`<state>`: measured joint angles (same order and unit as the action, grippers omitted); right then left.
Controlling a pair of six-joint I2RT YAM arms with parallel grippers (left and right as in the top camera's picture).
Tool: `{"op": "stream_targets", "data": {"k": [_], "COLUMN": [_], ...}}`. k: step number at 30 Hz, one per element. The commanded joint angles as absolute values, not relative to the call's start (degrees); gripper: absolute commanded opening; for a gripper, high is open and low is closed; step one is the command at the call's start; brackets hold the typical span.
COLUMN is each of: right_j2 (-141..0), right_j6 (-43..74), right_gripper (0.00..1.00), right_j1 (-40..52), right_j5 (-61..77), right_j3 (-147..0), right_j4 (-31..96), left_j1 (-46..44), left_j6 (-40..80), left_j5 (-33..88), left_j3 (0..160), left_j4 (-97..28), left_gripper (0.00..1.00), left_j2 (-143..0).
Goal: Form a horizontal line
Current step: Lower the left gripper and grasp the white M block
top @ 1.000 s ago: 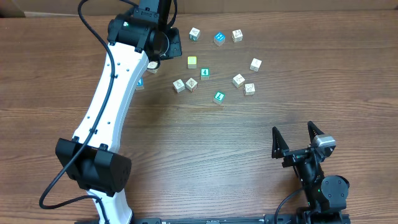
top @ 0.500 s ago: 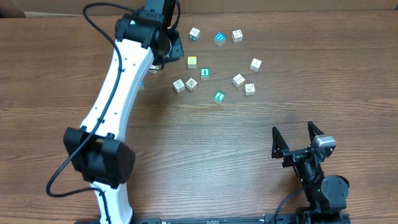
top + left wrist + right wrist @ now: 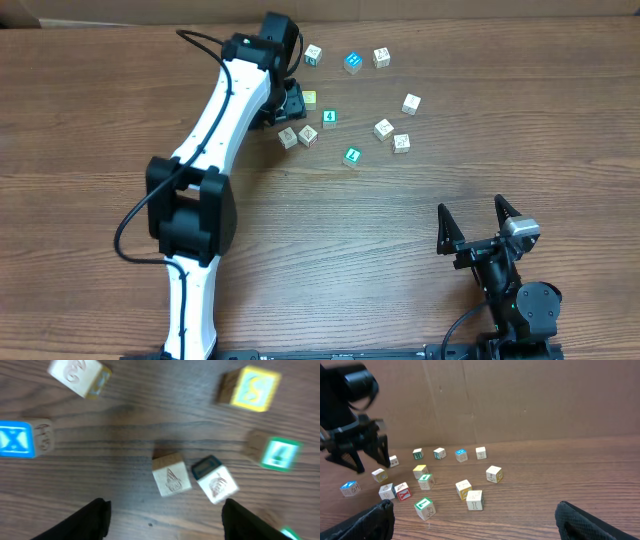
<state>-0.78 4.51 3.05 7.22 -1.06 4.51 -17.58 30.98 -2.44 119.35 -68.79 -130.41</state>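
No horizontal line shows; the cubes lie scattered at the table's far side. A pale yellow cube point(image 3: 309, 98) point(image 3: 250, 387) sits beside my left gripper point(image 3: 289, 104). Two whitish cubes point(image 3: 288, 137) point(image 3: 308, 135) lie side by side just below it, and in the left wrist view they point(image 3: 171, 475) point(image 3: 215, 480) sit ahead of the black fingers point(image 3: 85, 520). Another whitish cube point(image 3: 80, 375) lies at the upper left. The left gripper point(image 3: 165, 517) hovers open and holds nothing. My right gripper point(image 3: 478, 225) point(image 3: 475, 530) rests open at the near right, far from the cubes.
A blue-faced cube point(image 3: 22, 439) lies left of the pair, and green-faced cubes point(image 3: 329, 118) point(image 3: 352, 155) lie right of it. More cubes point(image 3: 313, 54) point(image 3: 352, 62) point(image 3: 381, 57) point(image 3: 411, 103) point(image 3: 384, 128) point(image 3: 401, 143) spread across the back right. A cardboard wall point(image 3: 520, 400) stands behind the table.
My left gripper has opened from shut and come down beside the pale yellow cube. The right arm has not moved.
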Motion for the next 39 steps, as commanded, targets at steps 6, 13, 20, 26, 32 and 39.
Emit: {"op": "stream_targets", "data": {"k": [6, 13, 20, 26, 32, 39], "right_j2": [-0.2, -0.2, -0.2, -0.2, -0.2, -0.2], "right_j6": [4.6, 4.6, 4.6, 4.6, 4.6, 4.6], "right_gripper": [1.0, 1.0, 1.0, 1.0, 1.0, 1.0], "right_j1": [3.3, 3.3, 3.3, 3.3, 3.3, 3.3], "right_j5": [7.0, 7.0, 7.0, 7.0, 7.0, 7.0], "right_j3": [-0.5, -0.5, -0.5, -0.5, -0.5, -0.5], "right_j4": [4.3, 4.2, 4.2, 4.2, 4.2, 4.2], "left_j1": [-17.4, -17.4, -17.4, -17.4, -17.5, -17.8], "left_j6": [31.9, 32.4, 32.4, 32.4, 32.4, 32.4], "left_j5": [-2.9, -3.0, -3.0, -3.0, -3.0, -3.0], "left_j3": [120.2, 120.2, 120.2, 120.2, 120.1, 120.1], "left_j4": [-68.6, -67.5, -66.5, -66.5, -67.1, -67.7], "left_gripper": [0.57, 0.55, 0.43, 0.32, 0.32, 0.33], "left_j2": [-136.6, -138.4, -138.4, -138.4, -138.4, -138.4]}}
